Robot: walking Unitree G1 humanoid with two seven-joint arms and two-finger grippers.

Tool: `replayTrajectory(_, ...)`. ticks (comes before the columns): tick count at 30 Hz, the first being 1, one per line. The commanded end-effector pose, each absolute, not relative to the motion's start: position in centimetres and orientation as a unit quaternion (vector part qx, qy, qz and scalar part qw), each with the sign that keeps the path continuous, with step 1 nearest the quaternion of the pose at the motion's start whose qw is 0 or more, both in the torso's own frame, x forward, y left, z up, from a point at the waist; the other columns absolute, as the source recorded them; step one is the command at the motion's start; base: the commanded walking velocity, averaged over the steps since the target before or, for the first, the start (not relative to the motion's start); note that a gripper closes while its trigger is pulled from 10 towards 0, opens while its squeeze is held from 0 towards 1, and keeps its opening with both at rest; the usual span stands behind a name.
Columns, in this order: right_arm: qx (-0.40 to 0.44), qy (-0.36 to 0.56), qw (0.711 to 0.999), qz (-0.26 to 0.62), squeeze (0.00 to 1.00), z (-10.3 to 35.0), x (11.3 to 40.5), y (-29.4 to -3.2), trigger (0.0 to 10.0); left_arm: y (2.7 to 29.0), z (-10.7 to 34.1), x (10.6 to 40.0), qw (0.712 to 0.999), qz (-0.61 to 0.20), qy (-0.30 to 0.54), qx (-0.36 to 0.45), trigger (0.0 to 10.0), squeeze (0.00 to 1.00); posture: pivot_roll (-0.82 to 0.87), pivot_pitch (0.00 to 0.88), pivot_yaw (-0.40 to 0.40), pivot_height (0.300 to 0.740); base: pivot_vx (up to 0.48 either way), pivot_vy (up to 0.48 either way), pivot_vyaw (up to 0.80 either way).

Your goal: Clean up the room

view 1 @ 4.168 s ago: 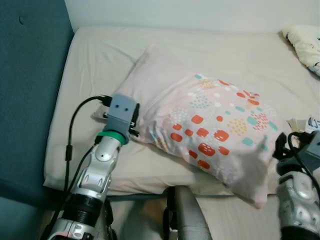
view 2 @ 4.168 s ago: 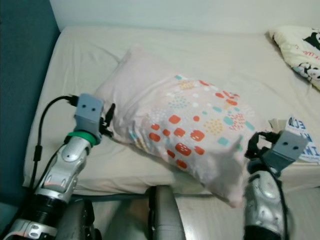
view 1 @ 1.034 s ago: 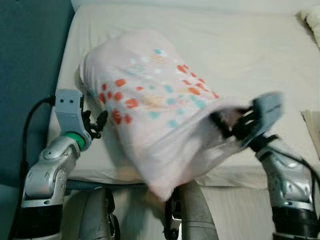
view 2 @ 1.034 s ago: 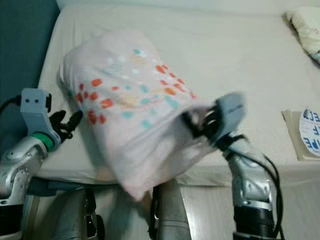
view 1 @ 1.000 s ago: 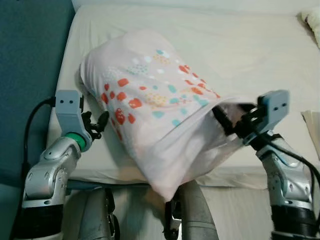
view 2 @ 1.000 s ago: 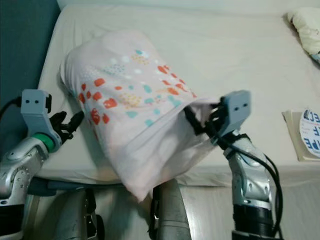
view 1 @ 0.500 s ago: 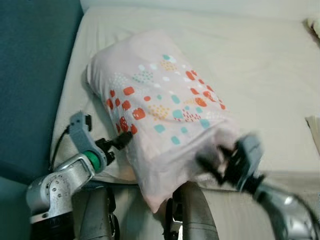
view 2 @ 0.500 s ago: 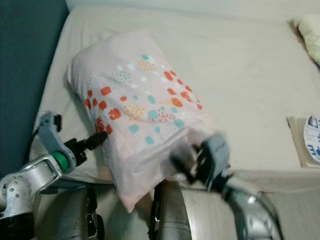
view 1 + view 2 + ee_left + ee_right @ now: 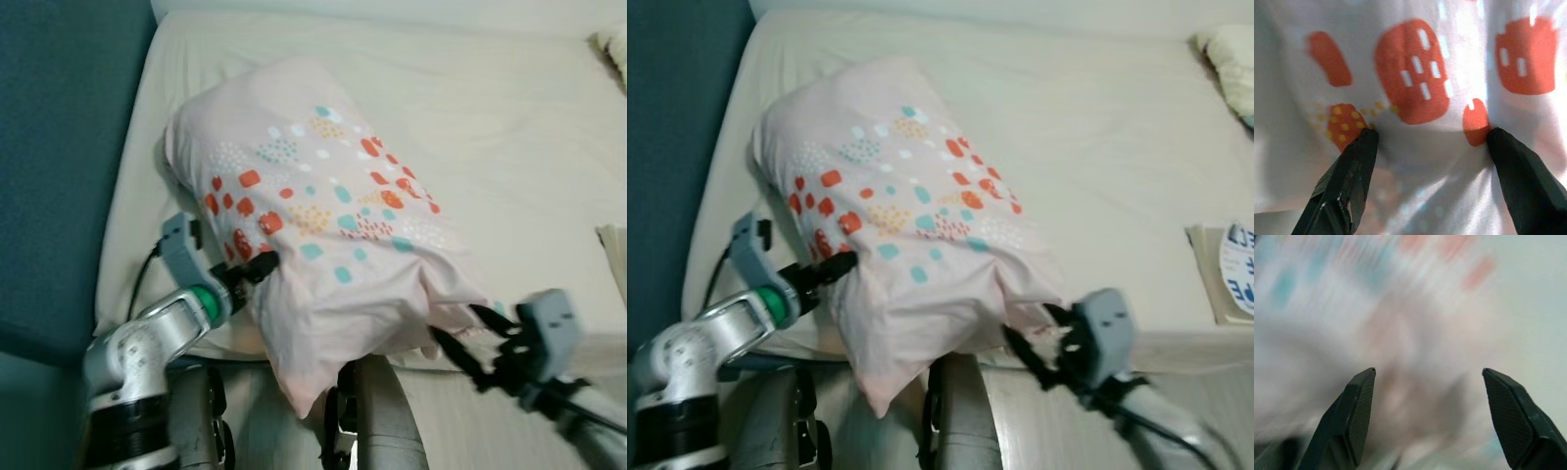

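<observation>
Since a second earlier, your right gripper [image 9: 460,343] had let go of the pillow [image 9: 323,220] and drawn back to the bed's [image 9: 509,127] near edge — its fingers stood spread apart with nothing between them, just short of the puckered corner it had been carrying. The pillow, which had been lifted and swung, now lay on the mattress toward the blue headboard [image 9: 59,147], long axis running away from you, with its near end hanging a little over the edge.

Your left gripper [image 9: 257,266] was pressed against the pillow's left flank; from the left wrist view its fingers [image 9: 1359,161] were open, both tips dimpling the patterned fabric rather than pinching a fold. That looked like a brace — holding the pillow from sliding off while the other arm released.

You seemed partway through squaring it to the head of the bed; a push further in would likely be needed, since the overhanging end could drag it down. Papers [image 9: 1227,274] lay near the right edge.
</observation>
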State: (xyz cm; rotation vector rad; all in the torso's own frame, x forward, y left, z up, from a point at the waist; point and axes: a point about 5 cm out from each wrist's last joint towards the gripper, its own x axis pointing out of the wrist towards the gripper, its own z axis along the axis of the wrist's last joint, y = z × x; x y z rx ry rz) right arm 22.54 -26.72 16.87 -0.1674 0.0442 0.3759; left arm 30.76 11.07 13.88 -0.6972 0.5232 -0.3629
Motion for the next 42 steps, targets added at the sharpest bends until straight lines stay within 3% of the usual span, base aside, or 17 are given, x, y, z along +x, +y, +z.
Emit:
replayTrajectory(1,-0.086,-0.006,0.982,0.165,0.00,18.2,22.3,-27.6,10.0,9.8,12.9,30.4,0.880,-0.192,0.280,-0.333,10.0,1.00,-0.16,0.200,0.014,0.612,0.000,0.000,0.00)
replayTrajectory(7,-0.074,-0.068,0.992,0.074,0.00,20.2,25.5,-30.2,10.0,6.6,12.3,30.7,0.864,-0.227,0.306,-0.329,10.0,0.98,-0.17,0.197,0.011,0.612,0.000,0.000,0.00)
replayTrajectory(8,-0.061,-0.070,0.994,0.051,0.00,19.8,27.3,-30.5,10.0,5.5,11.7,30.8,0.860,-0.233,0.319,-0.321,10.0,0.00,-0.17,0.199,0.011,0.612,0.000,0.000,0.00)
replayTrajectory(10,-0.061,-0.070,0.994,0.051,0.00,19.8,27.3,-30.5,10.0,5.5,11.7,30.8,0.860,-0.233,0.319,-0.321,10.0,0.00,-0.17,0.199,0.011,0.612,0.000,0.000,0.00)
replayTrajectory(13,0.008,-0.043,0.998,0.050,0.00,17.5,30.6,-29.8,10.0,4.6,10.4,30.9,0.865,-0.220,0.340,-0.297,10.0,0.00,-0.14,0.222,0.003,0.612,0.000,0.000,0.00)
replayTrajectory(14,0.047,-0.014,0.997,0.056,0.00,15.8,31.7,-29.2,10.0,4.8,9.9,31.2,0.869,-0.201,0.344,-0.292,4.6,0.00,-0.13,0.232,0.000,0.612,0.000,0.000,0.00)
replayTrajectory(15,0.047,-0.014,0.997,0.056,0.00,15.8,31.7,-29.2,10.0,4.8,9.9,31.2,0.869,-0.201,0.344,-0.292,4.6,0.00,-0.13,0.232,0.000,0.612,0.000,0.000,0.00)
replayTrajectory(16,0.088,0.013,0.994,0.065,0.00,14.3,32.5,-28.6,10.0,5.2,9.5,31.3,0.873,-0.184,0.347,-0.288,0.0,0.00,-0.12,0.248,-0.001,0.612,0.000,0.000,0.00)
replayTrajectory(23,0.142,0.065,0.984,0.090,0.00,12.0,33.4,-27.3,10.0,6.1,8.9,31.0,0.879,-0.162,0.352,-0.278,0.0,0.00,-0.08,0.288,0.003,0.612,0.000,0.000,0.00)
replayTrajectory(28,0.086,0.154,0.980,0.091,0.00,9.7,33.4,-27.4,10.0,7.0,9.0,29.6,0.880,-0.149,0.349,-0.285,0.0,0.00,-0.02,0.377,-0.005,0.612,0.000,0.000,0.00)
replayTrajectory(33,0.082,0.194,0.972,0.101,0.00,8.5,33.2,-27.1,10.0,7.0,9.6,29.4,0.881,-0.150,0.341,-0.293,0.0,0.00,-0.01,0.389,-0.003,0.612,0.000,0.000,0.00)
replayTrajectory(34,0.080,0.215,0.968,0.101,0.00,8.0,33.1,-27.0,5.5,7.0,9.9,29.3,0.881,-0.152,0.338,-0.296,0.0,0.00,0.00,0.397,-0.001,0.612,0.000,0.000,0.00)
replayTrajectory(35,0.079,0.230,0.965,0.101,0.00,7.6,32.9,-26.9,2.4,6.9,10.1,29.2,0.881,-0.153,0.336,-0.298,0.0,0.00,0.00,0.397,-0.001,0.612,0.000,0.000,0.00)
replayTrajectory(36,0.079,0.230,0.965,0.101,0.00,7.6,32.9,-26.9,2.4,6.9,10.1,29.2,0.881,-0.153,0.336,-0.298,0.0,0.00,0.00,0.397,-0.001,0.612,0.000,0.000,0.00)
replayTrajectory(37,0.077,0.242,0.962,0.099,0.00,7.2,32.8,-26.7,1.2,6.8,10.4,29.1,0.880,-0.156,0.333,-0.301,0.0,0.00,0.00,0.399,-0.001,0.612,0.000,0.000,0.00)
replayTrajectory(39,0.078,0.247,0.961,0.102,0.00,7.1,32.9,-26.4,0.0,6.7,10.7,29.1,0.879,-0.160,0.330,-0.304,0.0,0.00,0.01,0.400,0.000,0.612,0.000,0.000,0.00)
replayTrajectory(42,0.096,0.230,0.962,0.108,0.00,7.6,33.5,-25.9,0.0,6.4,11.0,28.9,0.878,-0.166,0.327,-0.308,0.0,0.00,0.00,0.390,-0.002,0.612,0.000,0.000,0.00)
